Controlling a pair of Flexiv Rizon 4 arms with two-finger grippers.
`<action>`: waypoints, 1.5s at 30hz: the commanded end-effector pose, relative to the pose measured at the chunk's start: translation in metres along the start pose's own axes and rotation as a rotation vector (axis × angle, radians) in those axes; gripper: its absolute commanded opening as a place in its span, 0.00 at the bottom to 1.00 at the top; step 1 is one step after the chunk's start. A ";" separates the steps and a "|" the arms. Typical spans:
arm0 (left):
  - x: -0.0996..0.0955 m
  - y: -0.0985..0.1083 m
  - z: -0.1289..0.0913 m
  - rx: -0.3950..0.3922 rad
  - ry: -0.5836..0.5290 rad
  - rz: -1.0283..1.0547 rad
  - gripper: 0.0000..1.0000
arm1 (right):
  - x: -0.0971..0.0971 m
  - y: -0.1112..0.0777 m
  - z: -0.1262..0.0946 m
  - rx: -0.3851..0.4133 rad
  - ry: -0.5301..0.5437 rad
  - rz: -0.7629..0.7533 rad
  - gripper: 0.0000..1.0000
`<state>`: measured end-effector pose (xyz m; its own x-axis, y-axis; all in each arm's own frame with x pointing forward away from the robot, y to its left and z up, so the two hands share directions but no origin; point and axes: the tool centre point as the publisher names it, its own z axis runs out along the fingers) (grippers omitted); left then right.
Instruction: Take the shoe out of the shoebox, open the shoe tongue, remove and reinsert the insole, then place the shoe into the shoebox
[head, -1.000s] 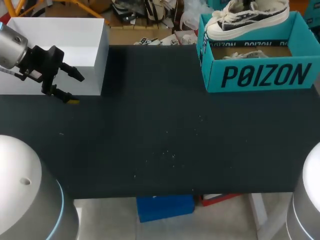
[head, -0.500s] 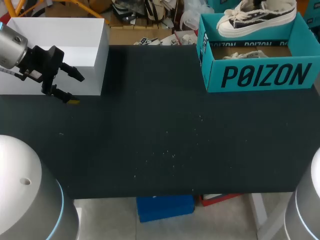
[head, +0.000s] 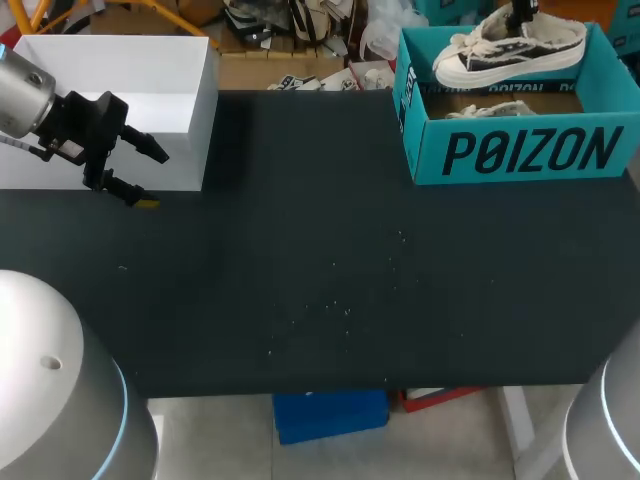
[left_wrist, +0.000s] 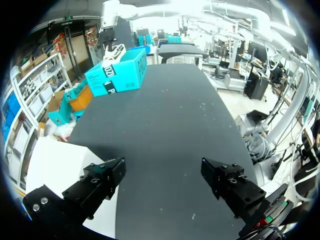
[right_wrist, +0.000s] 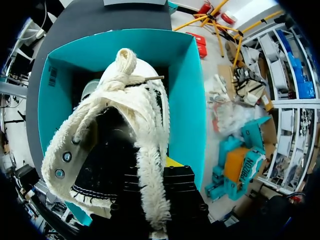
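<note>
A black-and-cream sneaker (head: 510, 45) hangs over the back of the teal shoebox (head: 520, 150), toe pointing left. My right gripper (head: 520, 16) comes down from the far edge and is shut on its fuzzy edge by the tongue. In the right wrist view the shoe (right_wrist: 120, 130) hangs ahead of the right gripper (right_wrist: 160, 175) with the shoebox (right_wrist: 182, 100) below it. A second sneaker (head: 492, 108) lies inside the box. My left gripper (head: 135, 175) stands open at the far left, holding nothing. In the left wrist view the left gripper (left_wrist: 165, 180) is over the dark table, with the shoebox (left_wrist: 117, 75) far ahead.
A white open box (head: 150, 110) stands at the back left, right beside my left gripper; its white wall (left_wrist: 50, 165) shows under the fingers in the left wrist view. The black tabletop (head: 330, 250) stretches between the two boxes.
The sneaker in my right gripper has shifted a little to the right and down toward the shoebox. My left arm has not moved.
</note>
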<state>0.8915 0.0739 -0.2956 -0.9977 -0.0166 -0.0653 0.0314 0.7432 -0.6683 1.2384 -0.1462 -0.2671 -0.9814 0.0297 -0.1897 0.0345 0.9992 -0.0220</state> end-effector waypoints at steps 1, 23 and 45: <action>0.000 0.001 0.001 0.000 -0.004 0.002 1.00 | -0.002 0.002 0.025 -0.014 0.012 0.001 0.00; 0.000 0.001 0.001 0.000 -0.004 0.002 1.00 | -0.011 0.016 0.085 -0.056 0.028 0.016 0.00; 0.000 0.001 0.001 0.000 -0.004 0.002 1.00 | -0.005 0.012 0.062 -0.033 0.012 0.032 0.25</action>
<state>0.8915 0.0740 -0.2957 -0.9977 -0.0166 -0.0653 0.0313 0.7432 -0.6683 1.2678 -0.1355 -0.3475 -0.9827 0.0599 -0.1751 0.0564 0.9981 0.0249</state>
